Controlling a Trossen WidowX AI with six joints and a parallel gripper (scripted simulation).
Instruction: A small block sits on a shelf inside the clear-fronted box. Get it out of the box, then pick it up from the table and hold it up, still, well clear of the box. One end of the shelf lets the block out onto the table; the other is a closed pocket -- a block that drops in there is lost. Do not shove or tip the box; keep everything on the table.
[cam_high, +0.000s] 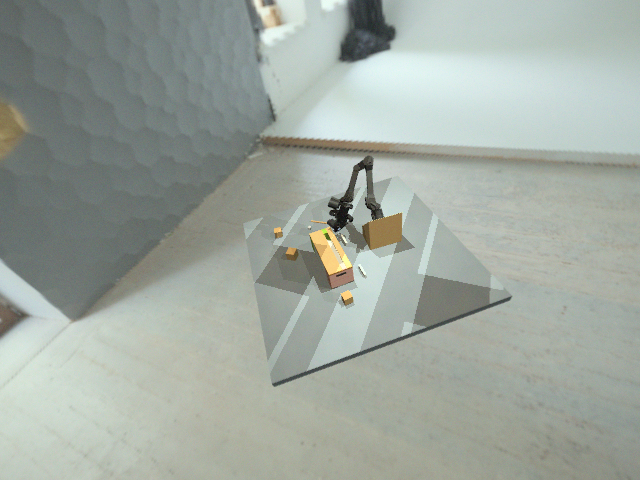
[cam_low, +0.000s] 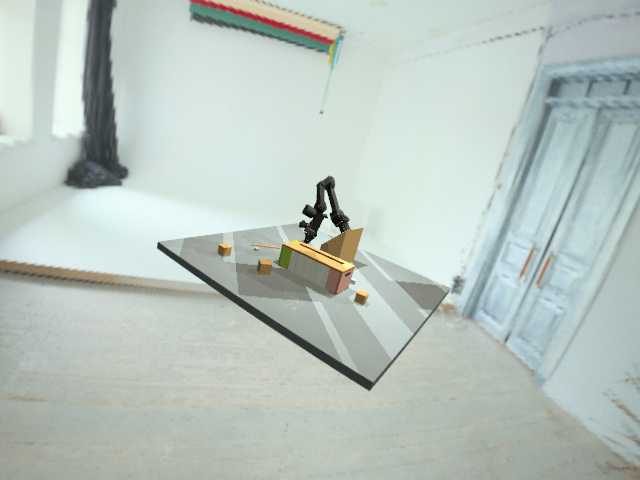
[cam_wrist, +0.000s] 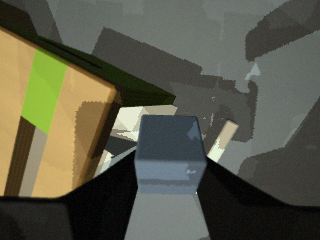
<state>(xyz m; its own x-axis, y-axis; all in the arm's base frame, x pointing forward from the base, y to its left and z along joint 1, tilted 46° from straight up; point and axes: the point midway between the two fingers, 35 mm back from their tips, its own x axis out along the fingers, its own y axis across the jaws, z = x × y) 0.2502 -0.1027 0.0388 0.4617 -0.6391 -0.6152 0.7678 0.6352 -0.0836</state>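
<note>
Table (cam_high: 444, 273) first: lots of stuff on it. Long box (cam_high: 331, 256) in the middle, green end by the arm, pinkish end away from it. Tan panel (cam_high: 383, 230) standing just beside it. Three small orange cubes (cam_high: 291, 253) scattered around, plus a couple of pale sticks (cam_high: 362, 270).

Gripper (cam_wrist: 170, 165) pinching the blue-grey block (cam_wrist: 170, 150), hanging off the box's green end in the wrist view. So out of the box and off the table already, looks like.

Best bet now: lift straight up and away from the box, hold steady, no swinging near the panel, no loosening the pinch.
</note>
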